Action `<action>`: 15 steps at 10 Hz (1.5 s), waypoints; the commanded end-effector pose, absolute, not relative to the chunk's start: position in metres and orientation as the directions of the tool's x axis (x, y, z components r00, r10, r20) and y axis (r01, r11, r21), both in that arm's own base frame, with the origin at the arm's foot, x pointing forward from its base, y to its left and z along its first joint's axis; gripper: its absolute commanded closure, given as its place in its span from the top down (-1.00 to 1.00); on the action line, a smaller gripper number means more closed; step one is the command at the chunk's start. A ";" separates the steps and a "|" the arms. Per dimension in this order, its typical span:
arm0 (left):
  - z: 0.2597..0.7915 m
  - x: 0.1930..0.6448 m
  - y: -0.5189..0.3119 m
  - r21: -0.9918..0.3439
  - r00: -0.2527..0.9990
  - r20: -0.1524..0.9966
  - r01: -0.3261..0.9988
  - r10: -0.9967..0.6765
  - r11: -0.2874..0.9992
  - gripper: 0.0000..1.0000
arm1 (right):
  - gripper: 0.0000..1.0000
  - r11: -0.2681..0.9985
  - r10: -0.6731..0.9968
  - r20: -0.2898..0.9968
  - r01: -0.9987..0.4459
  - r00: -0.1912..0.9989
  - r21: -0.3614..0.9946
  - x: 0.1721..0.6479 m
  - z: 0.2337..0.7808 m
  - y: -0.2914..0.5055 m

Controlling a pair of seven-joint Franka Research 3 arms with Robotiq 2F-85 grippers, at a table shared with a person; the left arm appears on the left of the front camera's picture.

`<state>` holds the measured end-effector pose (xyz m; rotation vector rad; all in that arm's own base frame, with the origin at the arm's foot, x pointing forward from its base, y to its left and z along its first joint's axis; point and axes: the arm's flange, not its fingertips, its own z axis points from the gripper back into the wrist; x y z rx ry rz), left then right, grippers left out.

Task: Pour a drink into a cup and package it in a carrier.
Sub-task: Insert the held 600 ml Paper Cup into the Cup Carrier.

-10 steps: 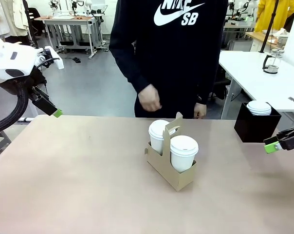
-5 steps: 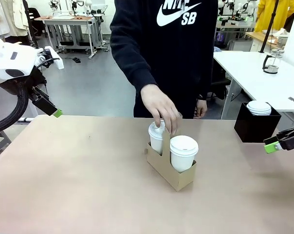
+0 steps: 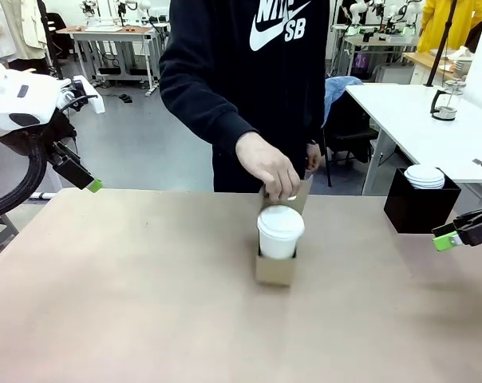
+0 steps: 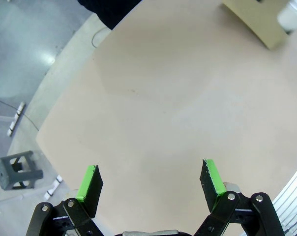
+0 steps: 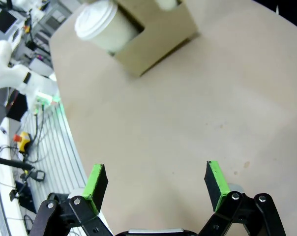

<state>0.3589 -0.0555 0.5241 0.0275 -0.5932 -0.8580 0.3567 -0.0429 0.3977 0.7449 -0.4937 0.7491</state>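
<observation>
Mid-table: carrier [image 3: 275,270] with lidded cup [image 3: 280,232], handle pinched by person's hand [image 3: 266,164]. Left gripper [image 4: 151,179] and right gripper [image 5: 156,182]: wide open, empty.

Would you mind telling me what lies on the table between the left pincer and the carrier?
Nothing: the left wrist view shows bare table from the open left pincer to the carrier.

Carrier [image 3: 274,270] handle: top hidden by person's hand [image 3: 266,166].
Rear cup: hidden behind front cup [image 3: 280,231].
Carrier, left wrist view: cut off at top edge.
</observation>
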 end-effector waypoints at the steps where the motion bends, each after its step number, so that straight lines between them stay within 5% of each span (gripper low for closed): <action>1: 0.525 0.357 -0.056 0.255 0.515 0.482 0.692 -0.709 0.676 1.00 | 1.00 0.495 0.440 0.642 -0.766 0.628 0.411 0.355 0.399 -0.045; 15: 0.525 0.357 -0.056 0.255 0.515 0.482 0.692 -0.709 0.676 1.00 | 1.00 0.495 0.440 0.642 -0.766 0.628 0.411 0.355 0.399 -0.045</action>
